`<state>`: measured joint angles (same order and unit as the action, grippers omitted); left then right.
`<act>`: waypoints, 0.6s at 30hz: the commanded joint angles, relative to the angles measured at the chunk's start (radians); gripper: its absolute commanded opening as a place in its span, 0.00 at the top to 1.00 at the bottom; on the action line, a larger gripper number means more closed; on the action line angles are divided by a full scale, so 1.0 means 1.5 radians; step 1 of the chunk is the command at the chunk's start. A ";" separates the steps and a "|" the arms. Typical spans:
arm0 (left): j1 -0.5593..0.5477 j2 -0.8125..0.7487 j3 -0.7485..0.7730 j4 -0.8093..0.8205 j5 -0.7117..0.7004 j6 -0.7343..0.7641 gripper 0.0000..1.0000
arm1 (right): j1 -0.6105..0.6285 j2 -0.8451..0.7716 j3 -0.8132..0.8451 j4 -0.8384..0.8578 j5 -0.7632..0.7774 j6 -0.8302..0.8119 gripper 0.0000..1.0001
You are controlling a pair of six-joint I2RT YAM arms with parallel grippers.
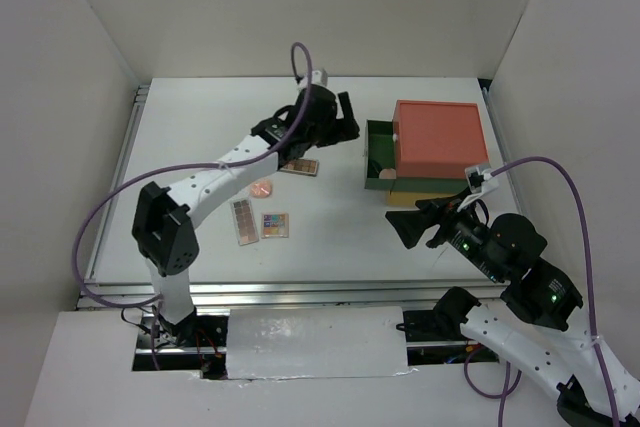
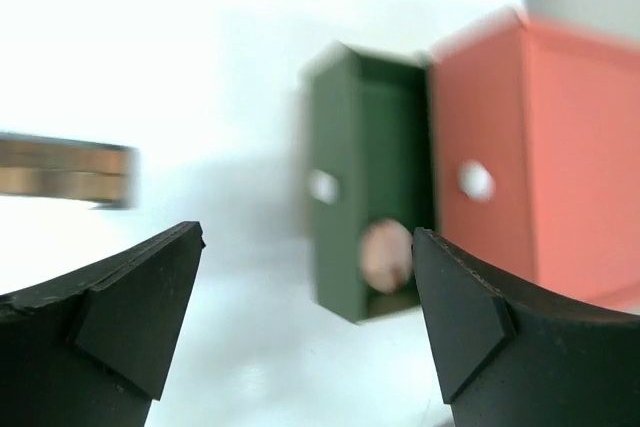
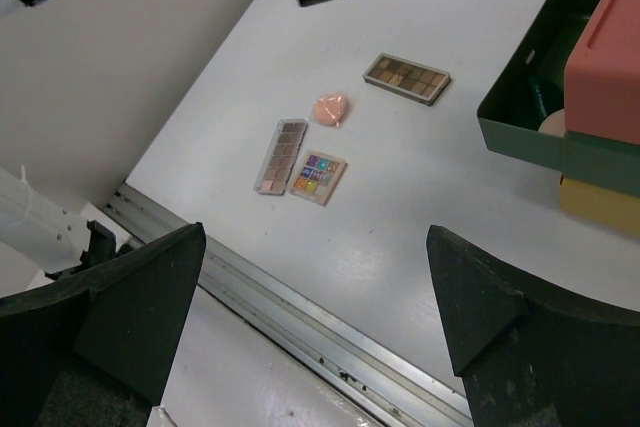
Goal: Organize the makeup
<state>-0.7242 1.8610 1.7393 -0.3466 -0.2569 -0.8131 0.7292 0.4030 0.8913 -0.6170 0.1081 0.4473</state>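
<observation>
One long brown palette [image 1: 300, 166] lies by my left gripper [image 1: 350, 119], which is open and empty above the table, left of the green drawer [image 1: 378, 155]. A second long palette [image 1: 244, 220], a small multicoloured palette [image 1: 275, 224] and a round peach compact [image 1: 262, 187] lie at front left. In the left wrist view the open gripper [image 2: 308, 237] faces the pulled-out drawer [image 2: 350, 117], which holds a peach compact [image 2: 387, 255]. The right wrist view shows that compact [image 3: 553, 125] and a dark green disc [image 3: 545, 97] in the drawer. My right gripper [image 1: 398, 225] is open and empty. The green tubes are out of view.
The drawer box stands at back right: red top [image 1: 438, 137], green drawer pulled out to the left, yellow drawer [image 1: 415, 194] below. White walls enclose the table. A metal rail [image 3: 300, 317] runs along the near edge.
</observation>
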 commanded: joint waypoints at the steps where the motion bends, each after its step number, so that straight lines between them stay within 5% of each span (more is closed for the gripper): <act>1: 0.082 -0.055 -0.045 -0.131 -0.128 -0.069 0.01 | 0.005 0.005 0.009 0.021 -0.007 -0.009 0.00; 9: 0.207 -0.099 -0.225 -0.153 -0.156 -0.099 0.01 | 0.004 0.025 -0.005 0.046 -0.025 -0.007 0.00; 18: 0.225 -0.057 -0.323 -0.100 -0.118 -0.099 0.06 | 0.004 0.049 -0.018 0.073 -0.043 -0.003 0.00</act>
<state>-0.3874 1.7565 1.2816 -0.5457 -0.4511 -0.9489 0.7292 0.4713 0.8692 -0.5705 0.0605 0.4480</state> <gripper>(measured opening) 0.949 0.997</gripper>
